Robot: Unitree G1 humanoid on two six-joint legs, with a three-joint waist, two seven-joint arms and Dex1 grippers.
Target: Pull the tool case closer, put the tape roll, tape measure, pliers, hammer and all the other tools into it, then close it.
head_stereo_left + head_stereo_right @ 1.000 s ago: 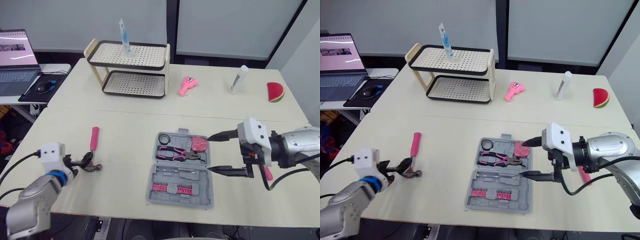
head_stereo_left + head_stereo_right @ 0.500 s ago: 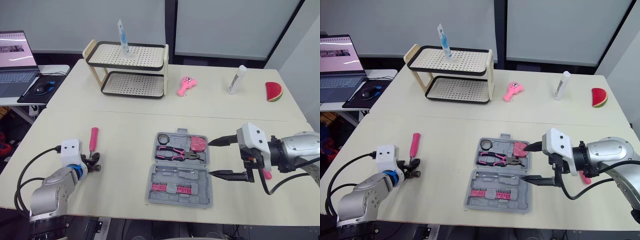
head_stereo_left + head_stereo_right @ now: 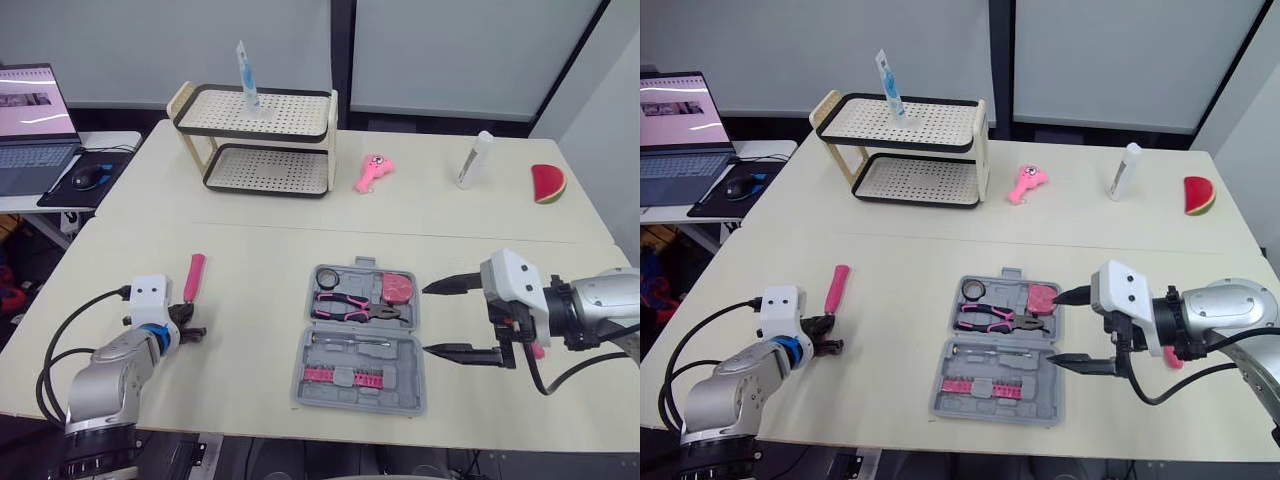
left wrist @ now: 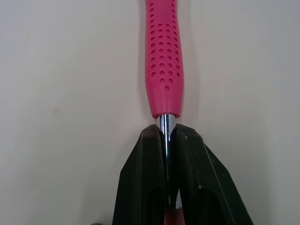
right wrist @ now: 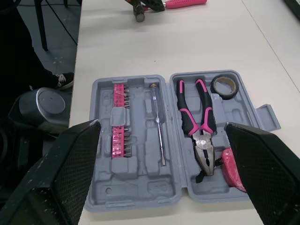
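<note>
The grey tool case (image 3: pixel 402 398) lies open at the table's front middle. It holds the black tape roll (image 3: pixel 327 277), pink-handled pliers (image 3: pixel 352 308), a pink tape measure (image 3: pixel 398 288), a screwdriver (image 3: pixel 350 342) and a row of pink bits (image 3: pixel 338 377). The hammer (image 3: pixel 194 277) lies on the table left of the case, its pink handle (image 4: pixel 162 61) pointing away from me. My left gripper (image 3: pixel 188 334) is shut on its steel shaft just below the handle. My right gripper (image 3: pixel 428 320) hangs open just right of the case, holding nothing.
At the back stand a two-tier perforated rack (image 3: pixel 255 140) with a tube on top, a pink toy (image 3: pixel 373 170), a white bottle (image 3: pixel 476 160) and a watermelon slice (image 3: pixel 547 183). A laptop (image 3: pixel 30 120) sits on a side desk at far left. Something pink (image 3: pixel 537 350) shows under my right wrist.
My left gripper has closed from wide open onto the hammer's shaft, and the left arm has drawn in behind it. The right gripper stays open, drifted slightly right.
</note>
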